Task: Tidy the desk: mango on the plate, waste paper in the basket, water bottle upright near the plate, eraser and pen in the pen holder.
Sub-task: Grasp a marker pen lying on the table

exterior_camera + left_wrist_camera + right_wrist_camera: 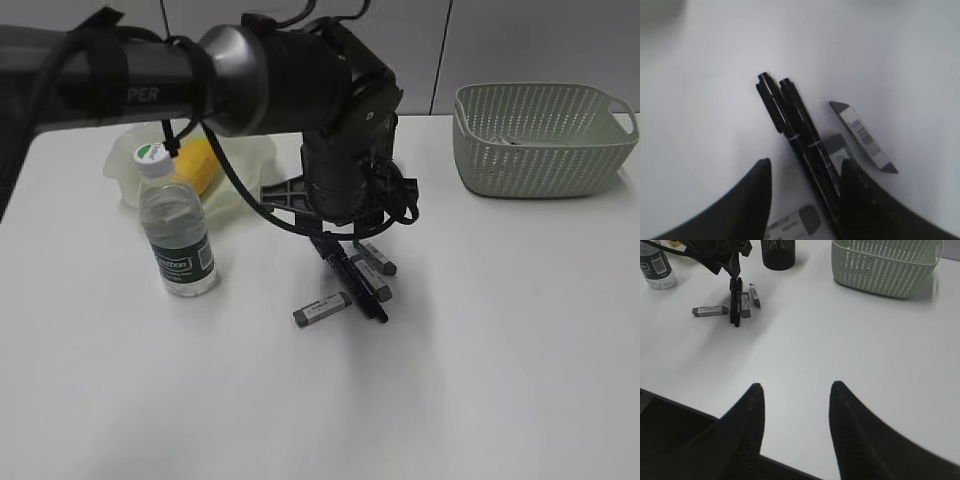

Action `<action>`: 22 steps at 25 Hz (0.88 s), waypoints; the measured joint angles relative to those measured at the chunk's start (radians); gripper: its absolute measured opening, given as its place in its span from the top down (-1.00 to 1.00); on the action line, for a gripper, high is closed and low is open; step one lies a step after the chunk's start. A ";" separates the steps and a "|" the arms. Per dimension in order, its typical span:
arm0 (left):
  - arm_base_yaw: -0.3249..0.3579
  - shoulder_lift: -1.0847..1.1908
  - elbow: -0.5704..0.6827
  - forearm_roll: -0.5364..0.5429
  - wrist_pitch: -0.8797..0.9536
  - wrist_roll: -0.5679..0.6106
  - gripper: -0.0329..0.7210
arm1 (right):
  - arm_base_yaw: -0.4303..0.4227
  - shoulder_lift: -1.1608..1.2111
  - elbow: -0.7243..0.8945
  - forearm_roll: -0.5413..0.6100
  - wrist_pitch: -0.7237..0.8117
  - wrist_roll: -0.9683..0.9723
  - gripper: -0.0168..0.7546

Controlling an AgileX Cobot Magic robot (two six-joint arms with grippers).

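Note:
My left gripper (805, 167) is open and low over the desk (480, 330), its fingers either side of two black pens (790, 120) lying side by side. In the exterior view it (335, 240) hangs over the pens (355, 285). Three grey erasers lie around them: one (322, 309) to the left, two (375, 257) to the right. The mango (197, 165) sits in the plate (255, 160). The water bottle (178, 235) stands upright beside it. The pen holder (777, 252) shows only in the right wrist view. My right gripper (796, 387) is open and empty. I cannot make out the waste paper.
The basket (540, 135) stands at the back right, also in the right wrist view (885, 265). The left arm's thick forearm crosses the upper left of the exterior view. The desk's near edge runs just under my right gripper.

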 joint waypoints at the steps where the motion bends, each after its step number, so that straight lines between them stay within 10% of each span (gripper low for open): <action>1: 0.011 0.006 0.000 -0.001 -0.007 -0.023 0.04 | 0.000 0.000 0.000 0.000 0.000 0.000 0.05; 22: 0.086 0.114 -0.001 -0.021 -0.110 -0.184 0.21 | 0.000 0.000 0.000 0.001 0.000 -0.002 0.05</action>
